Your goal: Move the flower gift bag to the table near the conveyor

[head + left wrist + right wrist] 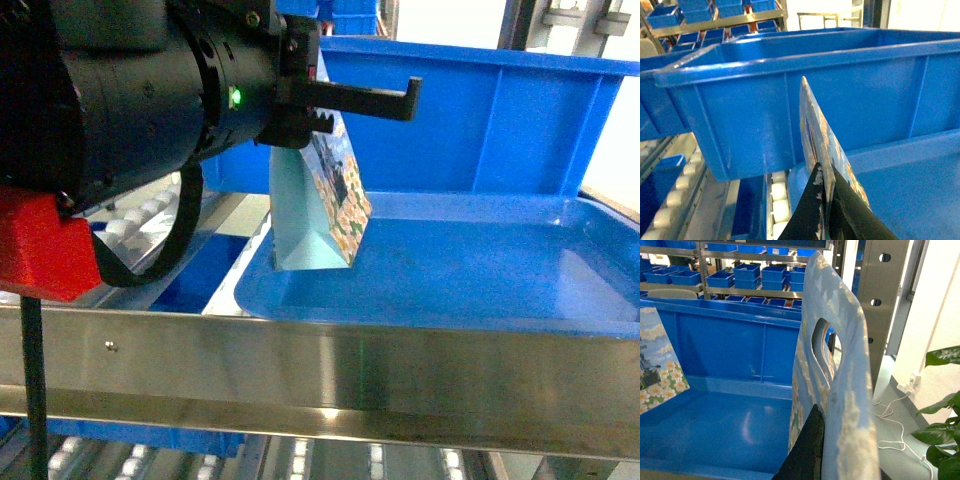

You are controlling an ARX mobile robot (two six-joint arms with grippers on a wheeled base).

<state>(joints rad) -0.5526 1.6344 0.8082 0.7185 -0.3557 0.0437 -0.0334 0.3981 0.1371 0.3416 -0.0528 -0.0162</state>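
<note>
In the head view, a flower gift bag (322,210), pale blue with a flower print, hangs upright over the near left corner of a low blue bin (470,285). My left gripper (318,125) is shut on its top edge. The left wrist view shows the bag's edge (815,130) pinched between the two black fingers (805,215) of that gripper (826,184). In the right wrist view, my right gripper (842,445) is shut on another flower gift bag (840,340) with a cut-out handle. The left gripper's bag (660,365) shows at that view's left edge. The conveyor's white rollers (140,215) lie left of the bin. The table is out of view.
A tall blue bin (500,110) stands right behind the low one. A steel rail (320,365) of the racking crosses in front, with more rollers (300,460) below. To the right are a steel post (885,305), a white cord on the floor (895,432) and a green plant (942,440).
</note>
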